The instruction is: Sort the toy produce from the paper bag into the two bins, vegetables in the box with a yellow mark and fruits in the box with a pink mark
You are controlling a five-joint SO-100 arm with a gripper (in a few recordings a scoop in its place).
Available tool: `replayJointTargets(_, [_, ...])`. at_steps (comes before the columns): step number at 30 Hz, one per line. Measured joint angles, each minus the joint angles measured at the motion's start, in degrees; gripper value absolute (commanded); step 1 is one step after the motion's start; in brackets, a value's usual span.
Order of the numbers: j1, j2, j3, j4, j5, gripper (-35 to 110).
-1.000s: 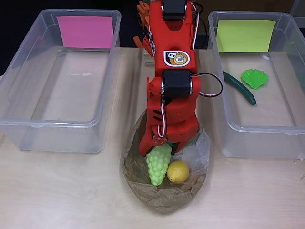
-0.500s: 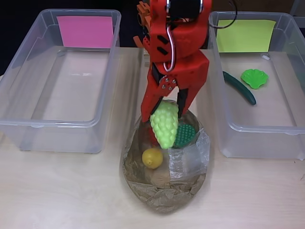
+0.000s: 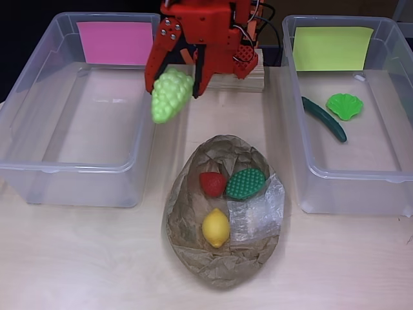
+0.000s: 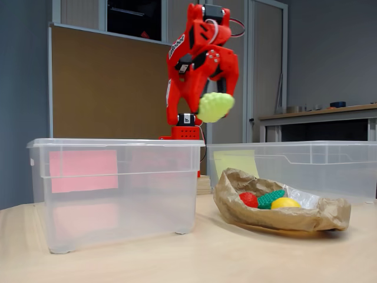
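The room has a brown board wall (image 4: pixel 112 88) and grey doors behind a pale wooden tabletop (image 3: pixel 90 258). On it stand two clear bins: the pink-marked bin (image 3: pixel 39 129) and the yellow-marked bin (image 3: pixel 381 181), which holds a cucumber (image 3: pixel 324 119) and a green leaf (image 3: pixel 344 106). Between them lies the paper bag (image 3: pixel 193 252) with a lemon (image 3: pixel 216 227), a strawberry (image 3: pixel 212 183) and a dark green vegetable (image 3: pixel 246 183). The red tool (image 3: pixel 173 77) pinches the grapes (image 3: pixel 170 95) in the air above the pink bin's right rim.
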Motion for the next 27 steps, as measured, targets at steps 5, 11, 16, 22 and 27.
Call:
replayJointTargets(5, [10.02,5.27,3.96,1.67,-2.55,25])
replayJointTargets(11, [23.99,6.33,7.73,1.58,-2.81,27])
replayJointTargets(16, [35.77,2.20,10.90,-2.81,-4.22,28])
replayJointTargets(22, [44.30,-6.24,13.18,-9.23,-7.21,29])
replayJointTargets(27, [46.93,-12.48,13.10,-12.39,-8.79,39])
